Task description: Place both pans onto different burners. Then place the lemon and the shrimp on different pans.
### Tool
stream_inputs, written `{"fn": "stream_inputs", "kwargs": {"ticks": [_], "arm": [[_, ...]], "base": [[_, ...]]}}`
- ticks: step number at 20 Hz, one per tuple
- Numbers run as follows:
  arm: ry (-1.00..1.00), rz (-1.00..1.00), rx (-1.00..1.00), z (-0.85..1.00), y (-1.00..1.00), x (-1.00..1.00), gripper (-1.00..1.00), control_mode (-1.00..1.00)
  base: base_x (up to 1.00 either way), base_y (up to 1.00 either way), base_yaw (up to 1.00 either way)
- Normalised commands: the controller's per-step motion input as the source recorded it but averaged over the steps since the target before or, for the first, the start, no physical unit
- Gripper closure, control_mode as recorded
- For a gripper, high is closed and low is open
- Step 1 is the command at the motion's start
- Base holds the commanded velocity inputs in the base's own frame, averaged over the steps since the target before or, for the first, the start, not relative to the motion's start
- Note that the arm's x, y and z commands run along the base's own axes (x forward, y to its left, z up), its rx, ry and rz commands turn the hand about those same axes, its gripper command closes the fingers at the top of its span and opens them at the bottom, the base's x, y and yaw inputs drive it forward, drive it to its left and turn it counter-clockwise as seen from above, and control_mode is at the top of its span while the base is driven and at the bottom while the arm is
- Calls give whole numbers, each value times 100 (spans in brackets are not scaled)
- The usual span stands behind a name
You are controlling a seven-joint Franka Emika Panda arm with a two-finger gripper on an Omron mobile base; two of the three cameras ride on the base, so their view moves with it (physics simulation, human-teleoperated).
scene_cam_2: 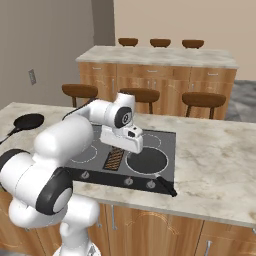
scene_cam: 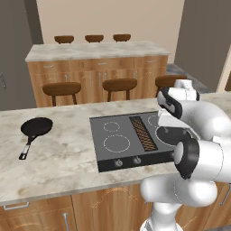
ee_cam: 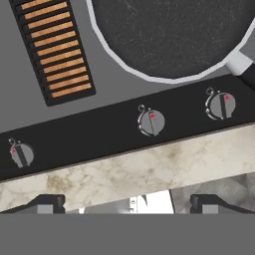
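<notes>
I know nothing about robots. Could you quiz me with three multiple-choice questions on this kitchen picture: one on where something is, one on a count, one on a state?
1. Where is the second pan, the one off the cooktop?
A. on the counter left of the cooktop
B. on a stool
C. on the far island

2. How many knobs line the cooktop's front strip?
A. one
B. four
C. six

3. How is the claw?
A. shut on a pan handle
B. open, holding nothing
C. shut on a knob

Answers: 1 A, the second pan lies on the marble counter, apart from the cooktop. 2 B, the front strip has four knobs. 3 B, the claw has its tips wide apart above the counter's edge; the other pan sits on a burner.
</notes>
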Motion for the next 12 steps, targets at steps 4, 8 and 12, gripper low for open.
{"fn": "stream_inputs", "kwargs": {"ticks": [4,8,12], "arm": [[0,0,0,0,0,0,-100,-100],[0,0,0,0,0,0,-100,-100],[0,0,0,0,0,0,-100,100]], "base": [[0,0,0],[0,0,0],[-5,0,0]]}}
